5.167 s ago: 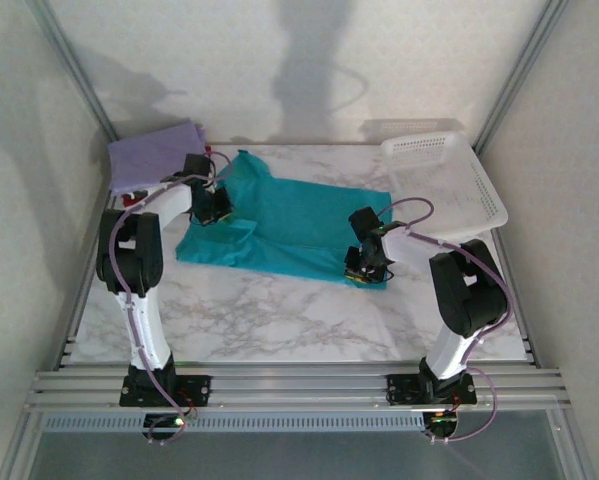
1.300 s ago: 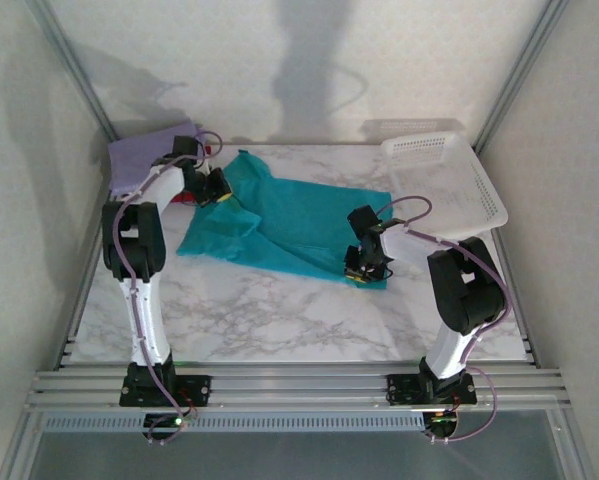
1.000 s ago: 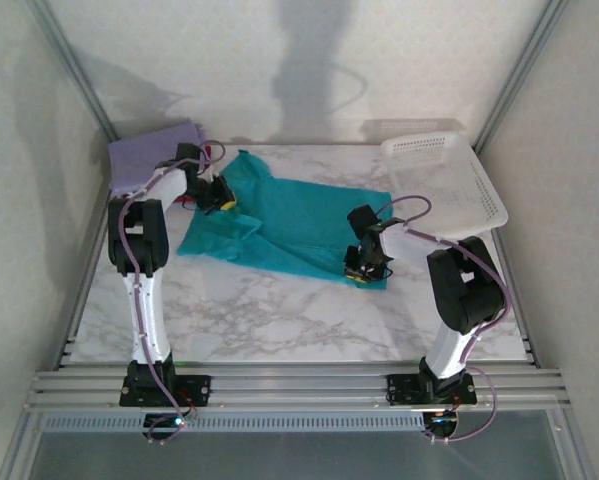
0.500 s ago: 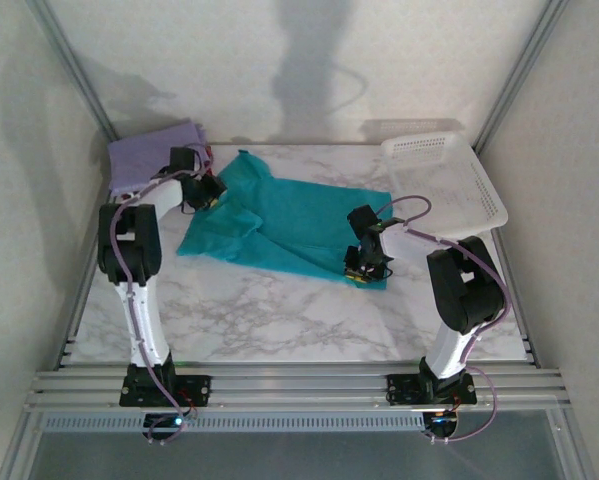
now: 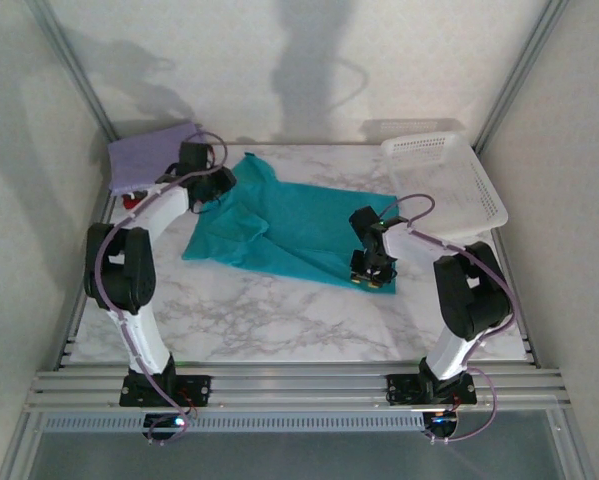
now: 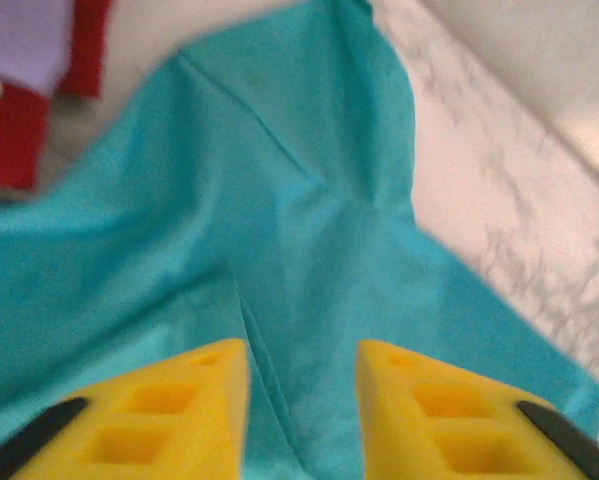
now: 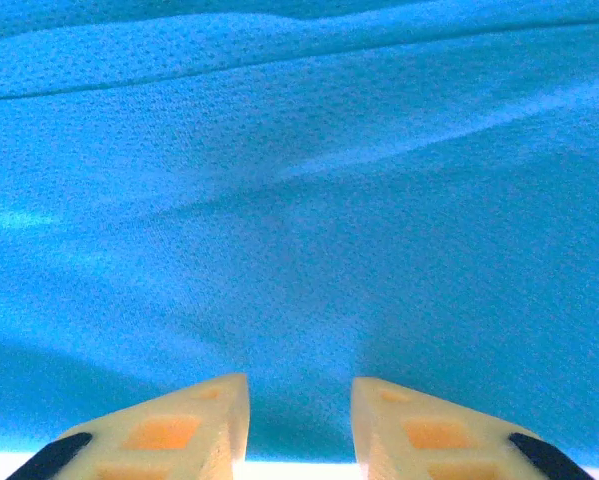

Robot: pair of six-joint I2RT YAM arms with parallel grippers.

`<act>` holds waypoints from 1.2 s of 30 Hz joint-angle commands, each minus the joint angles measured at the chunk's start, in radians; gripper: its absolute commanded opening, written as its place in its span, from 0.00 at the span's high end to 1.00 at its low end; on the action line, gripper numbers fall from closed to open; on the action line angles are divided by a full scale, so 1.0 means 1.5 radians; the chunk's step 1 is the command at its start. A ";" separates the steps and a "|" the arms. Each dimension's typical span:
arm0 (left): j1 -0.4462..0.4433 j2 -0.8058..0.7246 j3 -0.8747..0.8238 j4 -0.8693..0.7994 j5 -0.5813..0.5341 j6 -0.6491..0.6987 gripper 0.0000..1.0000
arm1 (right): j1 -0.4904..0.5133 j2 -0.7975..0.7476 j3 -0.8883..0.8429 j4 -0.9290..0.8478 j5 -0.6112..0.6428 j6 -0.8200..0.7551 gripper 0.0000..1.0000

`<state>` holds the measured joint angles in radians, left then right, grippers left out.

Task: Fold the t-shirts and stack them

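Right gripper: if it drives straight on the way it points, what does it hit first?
The teal t-shirt: its cloth lies directly ahead of the right gripper, apparently just past its tips; exact depth is unclear.

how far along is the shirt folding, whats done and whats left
Done: a folded lavender shirt sits at the far left corner, red cloth showing beside it. In hand: the teal shirt lies spread and creased on the table, the left gripper and right gripper over it, jaws parted, nothing pinched. Left: folding it and adding it to the pile.
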<state>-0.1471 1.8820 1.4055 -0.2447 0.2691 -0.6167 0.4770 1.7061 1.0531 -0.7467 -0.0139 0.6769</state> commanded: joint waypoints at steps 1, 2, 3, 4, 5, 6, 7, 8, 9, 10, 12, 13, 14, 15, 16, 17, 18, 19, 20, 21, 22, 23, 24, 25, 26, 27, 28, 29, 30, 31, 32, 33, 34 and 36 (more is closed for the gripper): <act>-0.039 -0.003 -0.064 -0.031 -0.023 0.049 0.80 | -0.005 -0.021 0.027 -0.033 0.035 -0.006 0.66; -0.051 -0.001 -0.075 -0.022 -0.021 0.046 0.85 | -0.007 -0.020 0.029 -0.028 0.033 -0.006 0.67; -0.061 0.001 -0.082 -0.013 -0.015 0.043 0.88 | -0.007 -0.022 0.031 -0.024 0.030 -0.005 0.67; -0.073 0.006 -0.085 -0.001 -0.007 0.043 0.90 | -0.007 -0.027 0.029 -0.012 0.024 -0.005 0.68; -0.085 0.013 -0.084 0.004 -0.007 0.040 0.93 | -0.008 -0.033 0.023 0.003 0.018 -0.002 0.69; -0.094 0.020 -0.081 0.007 -0.004 0.039 0.95 | -0.009 -0.035 0.018 0.016 0.015 0.000 0.70; -0.102 0.033 -0.073 0.008 -0.002 0.041 0.96 | -0.010 -0.035 0.013 0.029 0.015 0.001 0.72; -0.108 0.046 -0.063 0.003 -0.006 0.040 0.96 | -0.013 -0.033 0.008 0.045 0.019 0.002 0.75; -0.110 0.060 -0.055 -0.001 -0.008 0.042 0.96 | -0.018 -0.028 0.002 0.060 0.021 0.003 0.77; -0.110 0.076 -0.046 -0.008 -0.016 0.041 0.96 | -0.025 -0.021 -0.005 0.078 0.024 0.005 0.80; -0.108 0.100 -0.033 -0.019 -0.053 0.047 0.97 | -0.039 -0.009 -0.020 0.113 0.034 0.010 0.84; -0.106 0.111 -0.027 -0.026 -0.070 0.049 0.97 | -0.047 -0.003 -0.026 0.128 0.040 0.012 0.85; -0.103 0.118 -0.023 -0.028 -0.083 0.049 0.97 | -0.053 0.001 -0.031 0.140 0.050 0.017 0.86; -0.100 0.122 -0.022 -0.025 -0.090 0.049 0.97 | -0.058 0.005 -0.038 0.151 0.059 0.022 0.86; -0.098 0.122 -0.024 -0.021 -0.103 0.045 0.96 | -0.063 0.009 -0.043 0.156 0.074 0.030 0.87; -0.096 0.119 -0.026 -0.016 -0.113 0.043 0.95 | -0.070 0.014 -0.045 0.154 0.092 0.040 0.88; -0.094 0.115 -0.027 -0.013 -0.126 0.040 0.94 | -0.074 0.017 -0.047 0.153 0.105 0.047 0.88; -0.091 0.109 -0.028 -0.011 -0.143 0.037 0.93 | -0.079 0.019 -0.050 0.150 0.121 0.058 0.88; -0.087 0.105 -0.031 -0.007 -0.150 0.032 0.92 | -0.082 0.016 -0.056 0.149 0.139 0.070 0.89; -0.081 0.101 -0.037 0.001 -0.149 0.027 0.92 | -0.082 0.013 -0.064 0.151 0.154 0.080 0.89; -0.073 0.098 -0.041 0.008 -0.143 0.023 0.92 | -0.082 0.010 -0.072 0.150 0.168 0.089 0.89; -0.067 0.096 -0.045 0.012 -0.138 0.021 0.92 | -0.083 0.007 -0.076 0.147 0.180 0.095 0.89; -0.062 0.093 -0.047 0.017 -0.132 0.020 0.92 | -0.084 0.001 -0.083 0.149 0.192 0.098 0.89; -0.057 0.088 -0.049 0.019 -0.126 0.022 0.90 | -0.082 -0.007 -0.088 0.153 0.197 0.096 0.89; -0.056 0.080 -0.049 0.018 -0.123 0.023 0.90 | -0.083 -0.013 -0.088 0.153 0.198 0.092 0.88; -0.056 0.070 -0.050 0.016 -0.123 0.025 0.89 | -0.082 -0.024 -0.082 0.146 0.193 0.082 0.88; -0.057 0.057 -0.050 0.011 -0.124 0.028 0.88 | -0.079 -0.038 -0.073 0.130 0.199 0.077 0.87; -0.057 0.044 -0.051 0.005 -0.128 0.031 0.86 | -0.072 -0.054 -0.066 0.114 0.210 0.071 0.86; -0.056 0.028 -0.052 -0.007 -0.133 0.038 0.85 | -0.070 -0.068 -0.062 0.108 0.207 0.065 0.84; -0.057 0.011 -0.054 -0.021 -0.138 0.046 0.84 | -0.070 -0.081 -0.056 0.102 0.193 0.057 0.83; -0.056 -0.004 -0.056 -0.037 -0.143 0.054 0.81 | -0.069 -0.092 -0.053 0.102 0.177 0.046 0.82; -0.057 -0.021 -0.061 -0.055 -0.153 0.060 0.78 | -0.065 -0.102 -0.051 0.105 0.163 0.037 0.80; -0.056 -0.039 -0.072 -0.072 -0.160 0.066 0.76 | -0.061 -0.110 -0.047 0.102 0.153 0.033 0.78; -0.056 -0.069 -0.096 -0.094 -0.173 0.072 0.74 | -0.053 -0.108 -0.037 0.103 0.128 0.017 0.78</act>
<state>-0.2329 1.8580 1.3048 -0.2955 0.0689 -0.5411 0.3775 1.5589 0.9638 -0.5625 0.2184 0.7441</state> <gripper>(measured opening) 0.253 0.219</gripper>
